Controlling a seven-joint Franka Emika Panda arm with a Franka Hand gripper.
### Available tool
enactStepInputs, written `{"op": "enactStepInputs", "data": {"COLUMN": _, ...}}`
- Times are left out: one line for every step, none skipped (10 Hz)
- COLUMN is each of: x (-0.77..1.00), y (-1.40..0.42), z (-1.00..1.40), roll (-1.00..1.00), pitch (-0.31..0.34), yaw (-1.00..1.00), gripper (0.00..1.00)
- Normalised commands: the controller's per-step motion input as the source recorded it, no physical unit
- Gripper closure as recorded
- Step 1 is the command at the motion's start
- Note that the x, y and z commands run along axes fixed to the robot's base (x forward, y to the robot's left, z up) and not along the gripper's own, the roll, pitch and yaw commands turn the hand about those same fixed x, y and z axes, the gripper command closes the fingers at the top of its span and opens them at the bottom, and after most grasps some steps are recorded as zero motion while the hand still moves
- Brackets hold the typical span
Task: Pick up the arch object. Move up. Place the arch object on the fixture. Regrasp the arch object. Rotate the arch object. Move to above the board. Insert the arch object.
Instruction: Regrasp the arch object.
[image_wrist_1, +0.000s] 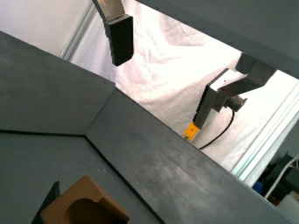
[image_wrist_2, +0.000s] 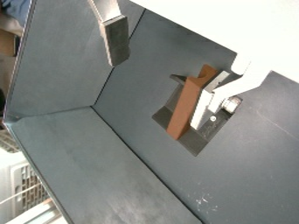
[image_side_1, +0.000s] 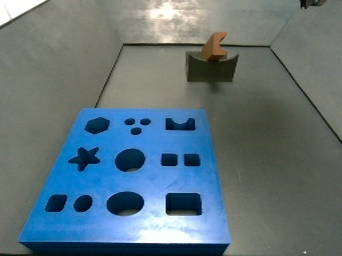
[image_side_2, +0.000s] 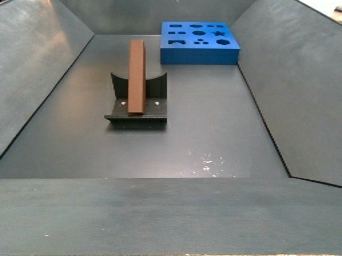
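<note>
1. The arch object (image_side_2: 136, 72) stands propped in the fixture (image_side_2: 136, 108), its long axis rising steeply from the scoop and leaning slightly in a side view.
2. In a side view its lower end sits in the fixture (image_side_1: 211, 66) while its upper end (image_side_1: 217, 42) points upward, clear of the dark walls.
3. The piece is a long orange-brown wooden bar with flat faces and squared edges; in a wrist view (image_wrist_2: 190, 103) it shows as a narrow reddish strip crossing the fixture (image_wrist_2: 193, 118), and its notched end (image_wrist_1: 84, 203) shows in a wrist view.
4. The board (image_side_1: 131, 175), a thick blue slab with star, hexagon, circle and square cutouts, lies flat on the grey floor (image_side_1: 267, 140), well apart from the fixture.
5. The tool (image_wrist_2: 176, 54) hangs above the fixture, holding nothing; one padded finger (image_wrist_1: 121, 39) shows clearly, and the jaws stand fully open.
</note>
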Motion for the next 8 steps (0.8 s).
{"op": "enactStepInputs", "data": {"x": 0.09, "y": -0.05, "z": -0.01, "roll": 0.17, "pitch": 0.040, "yaw": 0.23, "gripper": 0.00}}
{"op": "enactStepInputs", "data": {"x": 0.09, "y": -0.05, "z": -0.01, "roll": 0.16, "pitch": 0.013, "yaw": 0.20, "gripper": 0.00}}
{"op": "enactStepInputs", "data": {"x": 0.04, "y": 0.05, "z": -1.00, "roll": 0.07, "pitch": -0.064, "yaw": 0.13, "gripper": 0.00}}
{"op": "enactStepInputs", "data": {"x": 0.04, "y": 0.05, "z": -1.00, "roll": 0.07, "pitch": -0.070, "yaw": 0.11, "gripper": 0.00}}
{"op": "enactStepInputs", "data": {"x": 0.05, "y": 0.05, "z": -1.00, "roll": 0.06, "pitch": -0.101, "yaw": 0.08, "gripper": 0.00}}
{"op": "enactStepInputs", "data": {"x": 0.05, "y": 0.04, "z": -1.00, "roll": 0.06, "pitch": -0.123, "yaw": 0.05, "gripper": 0.00}}
{"op": "enactStepInputs", "data": {"x": 0.05, "y": 0.04, "z": -1.00, "roll": 0.05, "pitch": -0.130, "yaw": 0.02, "gripper": 0.00}}
{"op": "enactStepInputs", "data": {"x": 0.06, "y": 0.04, "z": -1.00, "roll": 0.05, "pitch": -0.129, "yaw": -0.01, "gripper": 0.00}}
